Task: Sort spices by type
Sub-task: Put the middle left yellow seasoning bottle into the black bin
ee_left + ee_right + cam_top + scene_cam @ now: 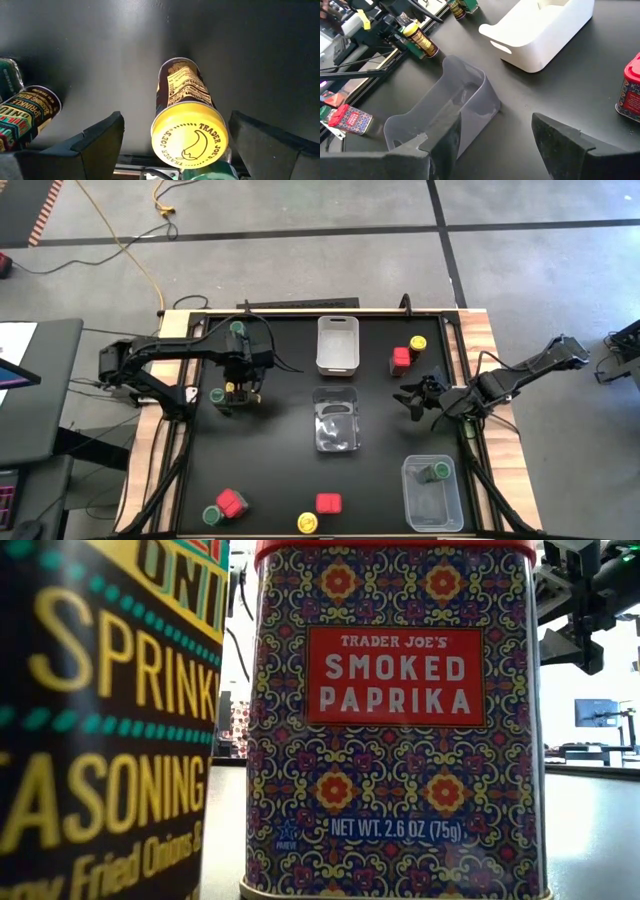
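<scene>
right against the low lens stands a smoked paprika tin (392,720), red-topped, with a dark seasoning jar (105,710) just beside it. my left pincer (238,392) hovers over the table's left side, fingers (87,147) spread wide either side of a yellow-lidded jar (189,137), not touching it; a green-lidded jar (217,395) stands just beside, another (237,328) farther back by my arm. my right pincer (418,398) sits released near the right edge, fingers (565,145) apart, facing a clear bin (445,112) at table centre with a white bin (337,343) behind it. near that hand stand a red tin (401,358) and a yellow jar (418,342), touching. a third bin (432,494) at front right holds one green jar (441,471). along the front edge lie a green jar (212,515) touching a red tin (232,502), then a yellow jar (307,523) just beside a red tin (328,503).
</scene>
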